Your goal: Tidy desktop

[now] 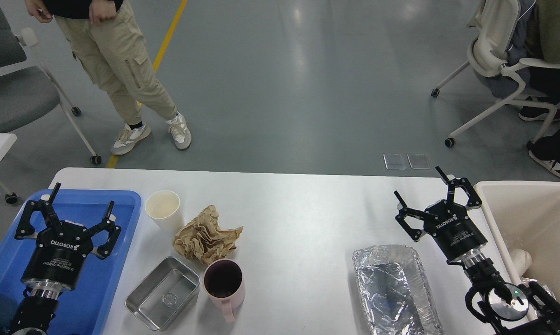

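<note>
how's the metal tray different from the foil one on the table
The metal tray is smooth, rigid steel with clean rounded walls; the foil tray is crinkled and wrinkly. The metal tray looks smaller and lies near the pink mug on the left; the foil tray is longer and lies near the right gripper. Both are empty, open side up, silver, resting on the desktop.

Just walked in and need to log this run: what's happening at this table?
Nothing is held yet. Both the left gripper over the blue tray and the right gripper hover open. On the desktop sit a paper cup, crumpled paper, steel tin, pink mug and foil tray.
</note>
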You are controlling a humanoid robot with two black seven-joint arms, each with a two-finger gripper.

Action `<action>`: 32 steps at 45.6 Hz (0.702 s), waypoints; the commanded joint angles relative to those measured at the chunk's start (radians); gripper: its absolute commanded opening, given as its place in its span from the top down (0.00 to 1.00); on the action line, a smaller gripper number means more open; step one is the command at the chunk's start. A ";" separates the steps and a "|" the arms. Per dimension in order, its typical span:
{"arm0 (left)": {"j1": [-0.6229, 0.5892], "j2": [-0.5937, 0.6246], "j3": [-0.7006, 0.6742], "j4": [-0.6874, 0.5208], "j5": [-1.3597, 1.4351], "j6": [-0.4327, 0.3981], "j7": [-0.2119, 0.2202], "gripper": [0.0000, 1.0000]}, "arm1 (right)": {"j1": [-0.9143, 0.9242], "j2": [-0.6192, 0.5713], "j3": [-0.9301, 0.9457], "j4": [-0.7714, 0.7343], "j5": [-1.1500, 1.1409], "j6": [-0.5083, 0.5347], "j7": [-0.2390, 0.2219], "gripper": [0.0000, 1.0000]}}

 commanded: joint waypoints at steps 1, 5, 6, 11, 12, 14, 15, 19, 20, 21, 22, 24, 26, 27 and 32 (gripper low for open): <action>0.000 0.004 0.015 -0.001 0.000 0.012 0.004 0.03 | 0.000 -0.005 0.000 0.001 0.000 0.000 0.000 0.00; 0.004 0.009 0.017 -0.010 0.000 0.010 0.013 0.03 | 0.000 -0.007 0.000 -0.001 0.000 0.000 0.000 0.00; 0.006 0.012 0.017 -0.011 0.000 0.012 0.018 0.03 | 0.000 -0.007 0.000 -0.001 0.000 0.000 0.000 0.00; 0.009 0.035 0.020 -0.042 0.001 0.046 0.056 0.03 | -0.002 -0.004 0.000 -0.001 0.000 0.002 0.000 0.00; 0.015 0.047 0.020 -0.054 0.001 0.056 0.062 0.03 | -0.003 -0.004 0.000 -0.001 0.000 0.000 0.000 0.00; 0.029 0.078 0.021 -0.080 0.003 0.078 0.075 0.03 | -0.003 -0.001 0.000 -0.001 0.000 0.002 0.000 0.00; 0.035 0.097 0.027 -0.093 0.004 0.084 0.079 0.03 | -0.005 -0.001 0.000 -0.001 0.000 0.002 0.000 0.00; 0.058 0.197 0.055 -0.146 0.005 0.102 0.093 0.03 | -0.006 0.001 0.000 0.002 0.000 0.002 0.000 0.00; 0.069 0.228 0.063 -0.162 0.005 0.108 0.099 0.03 | -0.006 0.001 0.000 0.004 0.000 0.002 0.000 0.00; 0.082 0.261 0.070 -0.177 0.005 0.118 0.107 0.03 | -0.008 0.002 0.000 0.004 0.000 0.002 0.000 0.00; 0.096 0.295 0.073 -0.189 0.005 0.128 0.115 0.03 | -0.008 0.002 0.000 0.002 0.000 0.002 0.000 0.00; 0.124 0.367 0.075 -0.209 0.005 0.147 0.133 0.03 | -0.008 0.002 0.000 0.002 0.000 0.003 0.000 0.00; 0.142 0.439 0.078 -0.214 0.005 0.155 0.150 0.03 | -0.006 0.002 0.000 0.002 0.000 0.003 0.000 0.00; 0.150 0.476 0.078 -0.214 0.003 0.158 0.156 0.03 | -0.006 0.002 0.000 0.004 0.000 0.003 0.000 0.00; 0.202 0.659 0.080 -0.212 0.001 0.161 0.168 0.03 | -0.006 0.002 0.000 0.004 0.000 0.006 0.000 0.00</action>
